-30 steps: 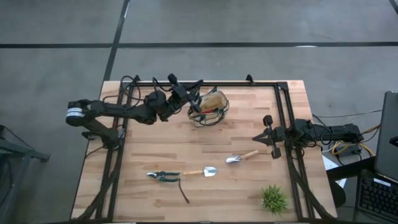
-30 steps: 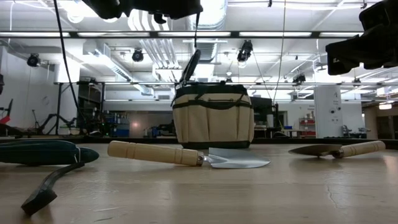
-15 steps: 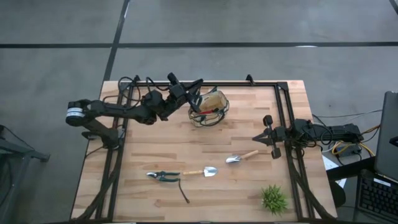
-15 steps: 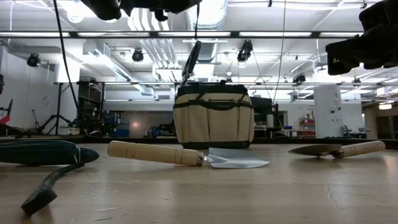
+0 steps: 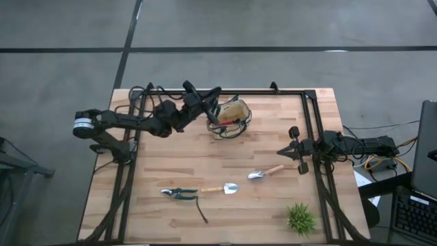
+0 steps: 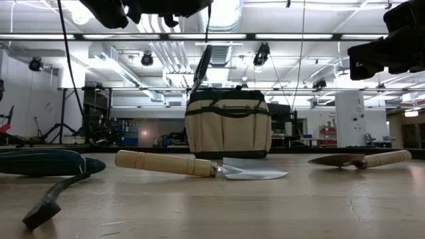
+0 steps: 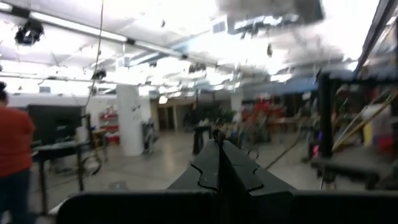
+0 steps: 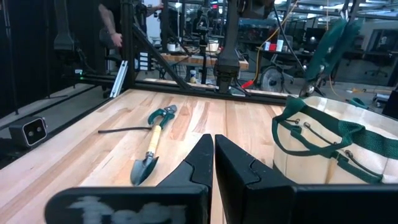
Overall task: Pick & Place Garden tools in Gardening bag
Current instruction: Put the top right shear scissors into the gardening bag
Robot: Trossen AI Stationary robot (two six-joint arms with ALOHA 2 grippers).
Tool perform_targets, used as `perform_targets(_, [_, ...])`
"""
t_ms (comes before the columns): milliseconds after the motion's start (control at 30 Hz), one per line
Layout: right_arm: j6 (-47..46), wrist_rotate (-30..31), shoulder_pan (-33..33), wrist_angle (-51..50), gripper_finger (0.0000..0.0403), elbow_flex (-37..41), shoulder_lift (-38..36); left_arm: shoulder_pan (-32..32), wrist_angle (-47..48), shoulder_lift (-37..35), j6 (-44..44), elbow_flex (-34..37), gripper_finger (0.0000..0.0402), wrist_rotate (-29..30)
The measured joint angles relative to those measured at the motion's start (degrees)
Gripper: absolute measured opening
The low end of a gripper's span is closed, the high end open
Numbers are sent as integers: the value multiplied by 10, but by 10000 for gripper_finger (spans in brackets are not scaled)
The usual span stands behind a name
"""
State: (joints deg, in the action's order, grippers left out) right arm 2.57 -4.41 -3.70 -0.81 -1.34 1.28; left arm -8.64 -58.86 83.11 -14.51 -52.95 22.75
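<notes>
The tan gardening bag (image 5: 229, 120) with dark green trim stands upright on the table's far middle (image 6: 228, 126). My left gripper (image 5: 216, 93) is above its left rim, shut and tipped upward (image 7: 219, 135). A green handle loop (image 6: 202, 66) rises from the bag toward it. Two wooden-handled trowels (image 5: 224, 188) (image 5: 265, 173) and the green-handled pruners (image 5: 179, 193) lie flat on the near half. My right gripper (image 5: 289, 151) waits shut at the right edge (image 8: 213, 146). My left gripper seems to carry the bag's handle loop (image 8: 328, 46), which stands drawn up from the bag's rim toward it. The place of contact is above the low view's top and hidden by the gripper from above. Nothing shows between its shut fingers (image 7: 208, 165). The bag's base stays on the table.
A green spiky plant (image 5: 300, 219) stands at the near right corner. A thin dark item (image 5: 203, 213) lies near the pruners. Black frame rails (image 5: 311, 130) run along the table's far, left and right sides. A person in red (image 7: 12, 155) stands in the room beyond.
My left gripper has tipped further upward and rolled a little while staying above the bag's left rim. The handle loop now stands slightly higher. The bag itself has not moved.
</notes>
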Motion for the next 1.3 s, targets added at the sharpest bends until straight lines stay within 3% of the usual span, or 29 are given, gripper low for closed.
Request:
perform_targets(300, [0, 0, 0, 0, 8, 0, 0, 0, -35, 0, 18, 40, 3, -22])
perform_targets(700, [0, 0, 0, 0, 8, 0, 0, 3, -164, -10, 25, 120, 3, -22])
perform_targets(967, [0, 0, 0, 0, 8, 0, 0, 10, -164, -42, 24, 118, 3, -30])
perform_targets(1300, [0, 0, 0, 0, 8, 0, 0, 4, -169, -33, 38, 114, 3, -38])
